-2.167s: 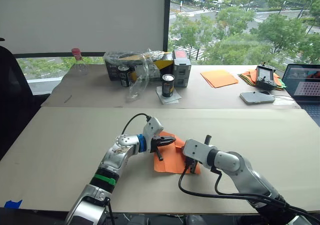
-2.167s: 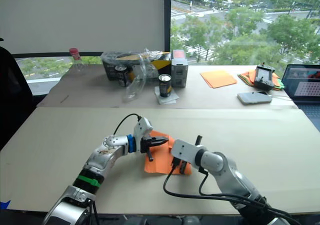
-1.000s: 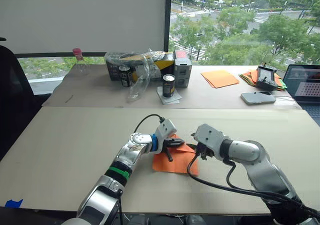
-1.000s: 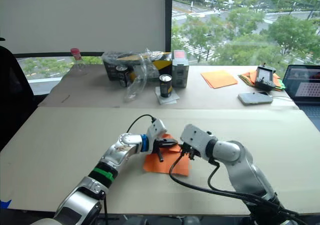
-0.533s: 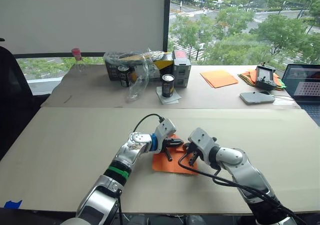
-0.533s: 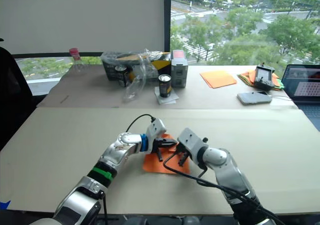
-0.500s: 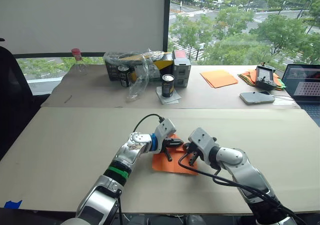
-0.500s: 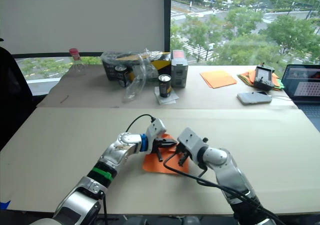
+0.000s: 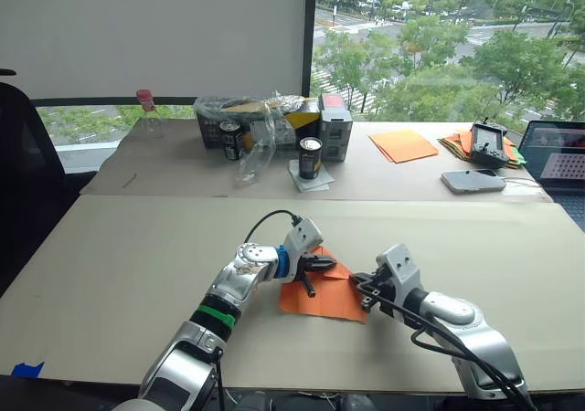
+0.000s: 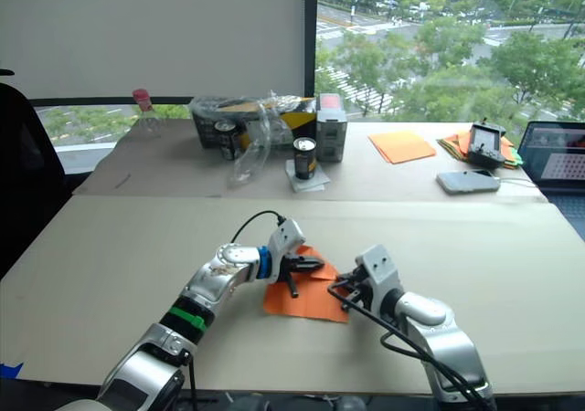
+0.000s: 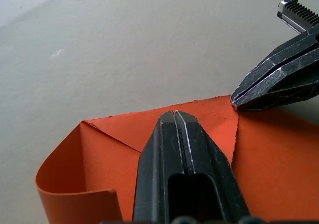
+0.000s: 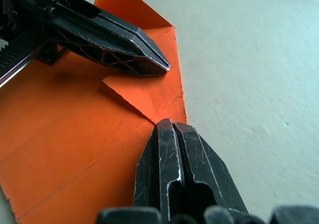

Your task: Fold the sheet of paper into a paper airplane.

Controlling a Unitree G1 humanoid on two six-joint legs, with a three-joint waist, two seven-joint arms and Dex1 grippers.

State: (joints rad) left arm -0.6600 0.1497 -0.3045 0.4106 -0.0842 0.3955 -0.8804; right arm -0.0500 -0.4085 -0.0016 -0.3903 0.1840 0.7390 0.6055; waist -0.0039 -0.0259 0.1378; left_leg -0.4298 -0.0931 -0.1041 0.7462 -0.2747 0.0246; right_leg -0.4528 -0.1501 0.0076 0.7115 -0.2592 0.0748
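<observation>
Paper, the bright orange sheet of paper (image 9: 322, 292), lies on the tabletop (image 9: 119, 265) between both arms, one corner folded into a small triangular flap. The right claw (image 12: 169, 129), fingers closed together, presses at the flap's edge; beyond it the left claw (image 11: 174, 119), likewise shut and empty, pins the flap, probably to sharpen the crease. Farther off sit cans (image 9: 310, 157) and paler orange sheets (image 9: 402, 143).

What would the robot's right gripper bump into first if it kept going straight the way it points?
Probably the left gripper. The right gripper, shut, rests on the sheet of paper and points across its folded corner toward the left one's tip, though depth is hard to judge.
</observation>
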